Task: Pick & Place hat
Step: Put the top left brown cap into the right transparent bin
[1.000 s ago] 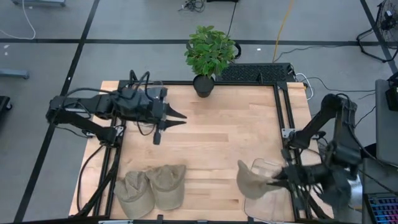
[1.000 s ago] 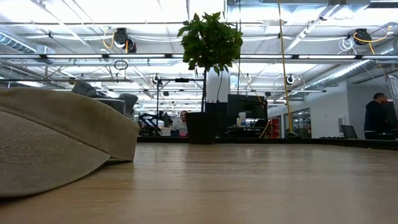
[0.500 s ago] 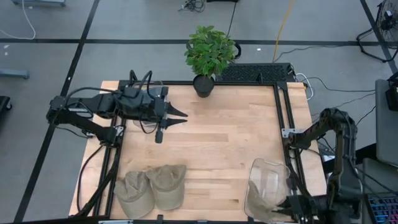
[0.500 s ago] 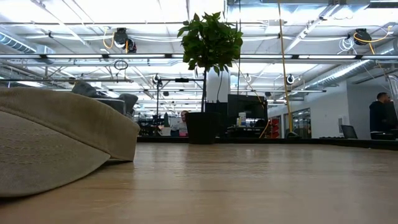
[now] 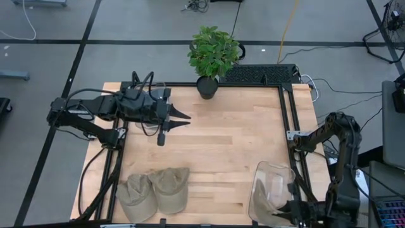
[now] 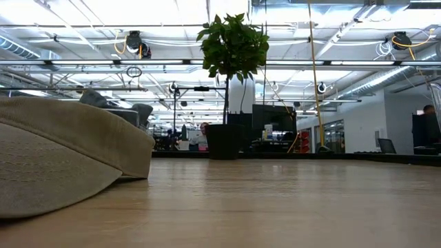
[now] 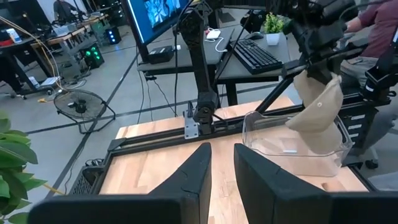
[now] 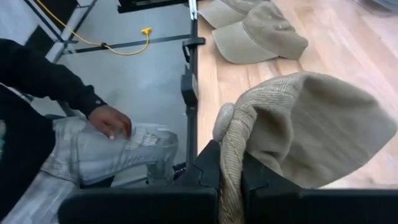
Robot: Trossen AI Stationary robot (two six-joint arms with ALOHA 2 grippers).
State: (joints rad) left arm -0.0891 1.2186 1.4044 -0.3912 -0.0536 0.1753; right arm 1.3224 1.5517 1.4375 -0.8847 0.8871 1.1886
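A tan hat [image 8: 311, 130] hangs from my right gripper [image 8: 230, 157], which is shut on it at the table's near right corner. In the left wrist view this hat [image 7: 317, 112] dips into the clear plastic bin [image 7: 273, 146]. From above it shows through the bin's wall [image 5: 262, 206]. Two more tan hats [image 5: 155, 190] lie side by side on their brims at the near left of the wooden table [image 5: 228, 145]. My left gripper [image 5: 185, 119] hovers above the far left of the table, its fingers a little apart with nothing between them. My right gripper pinches a bunched, rolled fold of the hat's fabric [image 8: 227, 127] between its two fingers. It comes at the hat slanting down from above. The crown hangs below the fingers, inside the bin's walls. I cannot tell whether it touches the bin's bottom.
A potted plant [image 5: 212, 57] stands at the far edge's middle. Black frame rails [image 5: 288, 126] run along the table's sides. A person's hand and dark sleeve [image 8: 109, 121] show beside the near right corner, off the table. The table's middle is bare wood.
My right gripper has gone toward the table's near edge and down, carrying the hat. The hat hung over the table beside the bin's left wall and now hangs inside the bin. Most of this move came early in the second.
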